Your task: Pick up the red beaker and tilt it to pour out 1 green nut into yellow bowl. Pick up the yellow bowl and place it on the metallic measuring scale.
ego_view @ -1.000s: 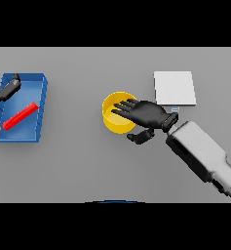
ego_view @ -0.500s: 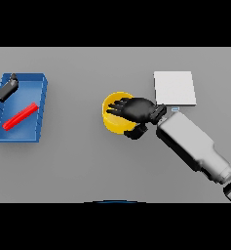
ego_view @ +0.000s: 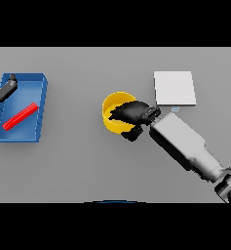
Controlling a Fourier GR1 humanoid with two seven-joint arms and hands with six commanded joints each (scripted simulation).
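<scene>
The yellow bowl [ego_view: 114, 119] sits on the grey counter [ego_view: 87, 166], just left of the metallic measuring scale [ego_view: 174, 88] and a little nearer the robot than it. The right robot hand [ego_view: 131, 113] covers the bowl's right half, its fingers curled over the rim and into the hollow while the thumb shows below the rim on the outside, so it appears to be grasping the bowl by its wall. Whether a green nut lies inside cannot be told, since the hand hides most of the interior. The scale, a pale square plate, lies close to the bowl but apart from it, bare on top.

Far to the left of the bowl stands a blue tray [ego_view: 39, 93] holding a red beaker [ego_view: 20, 116] that lies on its side at a slant. The left robot hand [ego_view: 6, 88] shows at the tray's upper left corner; its fingers are too unclear to judge.

The risk from here is a weak rim pinch: if the bowl is lifted by one wall only, it may tip or slip and spill its contents. A carry that swings too low could also knock the bowl's base against the scale's edge and shove the plate aside
</scene>
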